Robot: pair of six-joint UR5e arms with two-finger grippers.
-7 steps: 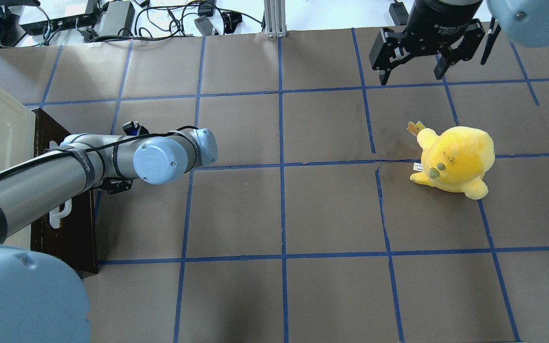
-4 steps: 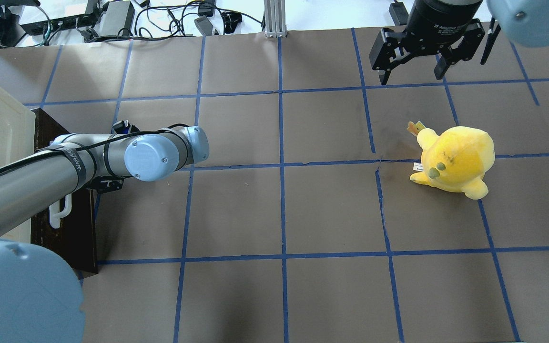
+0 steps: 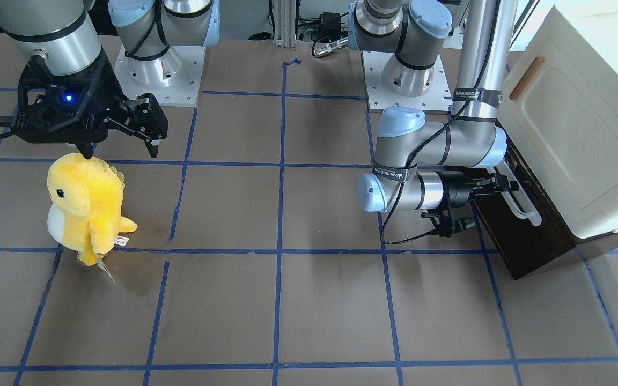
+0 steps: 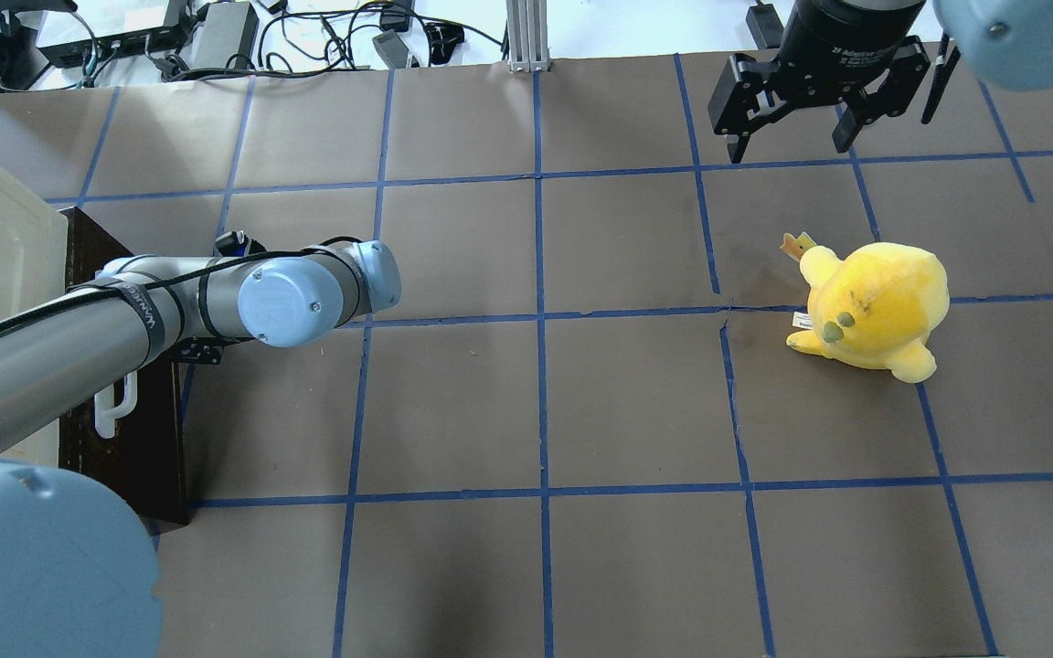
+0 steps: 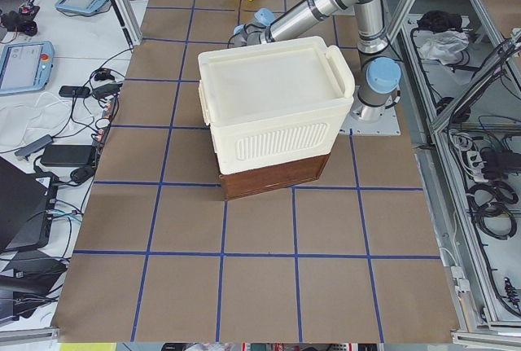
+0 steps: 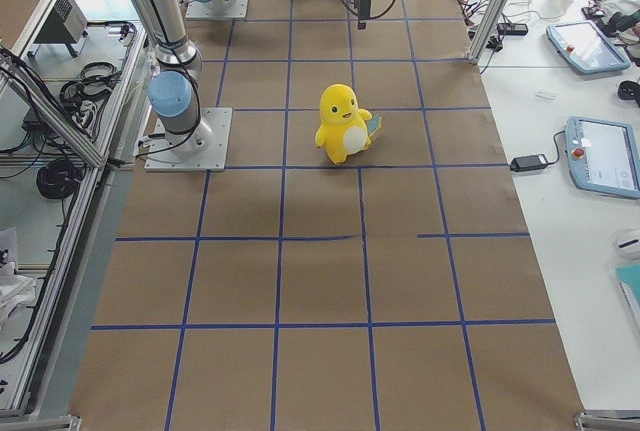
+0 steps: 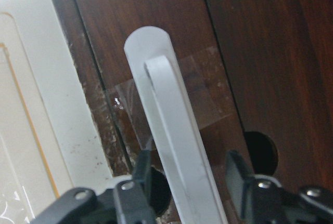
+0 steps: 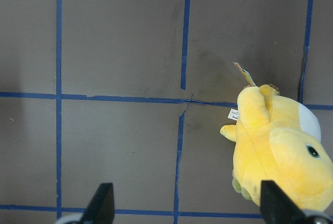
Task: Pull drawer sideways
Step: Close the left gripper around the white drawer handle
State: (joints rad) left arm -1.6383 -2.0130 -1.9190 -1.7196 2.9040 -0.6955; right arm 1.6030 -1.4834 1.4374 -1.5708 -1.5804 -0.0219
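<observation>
The drawer (image 3: 531, 238) has a dark brown wooden front and lies low under a cream-white cabinet (image 3: 582, 123). Its long white bar handle (image 3: 521, 206) runs along the front. My left gripper (image 3: 505, 185) is at the handle. In the left wrist view the handle (image 7: 171, 130) passes between the two black fingers (image 7: 132, 182), and my left gripper (image 7: 187, 164) is open around it, with a gap on the right side. In the overhead view the drawer front (image 4: 129, 448) and handle end (image 4: 115, 407) show below my left arm. My right gripper (image 3: 118, 142) is open and empty, far off.
A yellow plush toy (image 3: 86, 206) stands on the brown mat, just below my right gripper, and also shows in the overhead view (image 4: 874, 306). The cabinet door has a small brown handle (image 3: 526, 78). Cables and boxes (image 4: 170, 37) lie beyond the table's far edge.
My left arm has moved toward the drawer front, bringing its gripper up to the white handle; over the last half second it has held still. The right arm and the toy have not moved.
</observation>
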